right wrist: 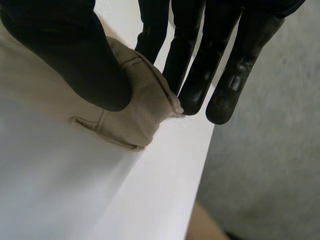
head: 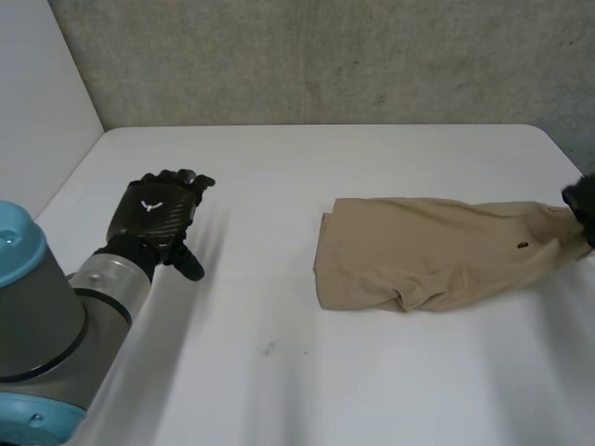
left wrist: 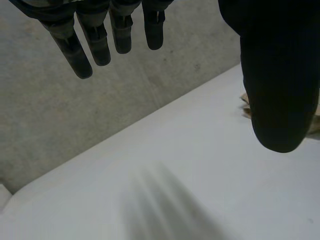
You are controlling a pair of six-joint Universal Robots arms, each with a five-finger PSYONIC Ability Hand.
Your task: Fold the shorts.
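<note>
The shorts (head: 437, 251) lie at the table's 3 o'clock side as one long tan band. They look doubled lengthwise already, so I judge the first fold done and a crosswise fold left to make, with the rumple along their 6 o'clock edge to smooth.

The left hand (head: 156, 216) hovers at 9 o'clock, well apart from the cloth, its fingers (left wrist: 80, 50) straight and spread, holding nothing. The right hand (head: 582, 206) is at the band's 3 o'clock end – the thumb lies on top of the hem and the fingers (right wrist: 192, 75) reach down its far side, pinching the cloth between them.

A rough grey wall (head: 325, 56) closes the 12 o'clock side and a plain white panel (head: 37, 93) stands at 10 o'clock. The table (head: 279, 372) is white and bare but for the shorts (and a few faint specks toward 6 o'clock).
</note>
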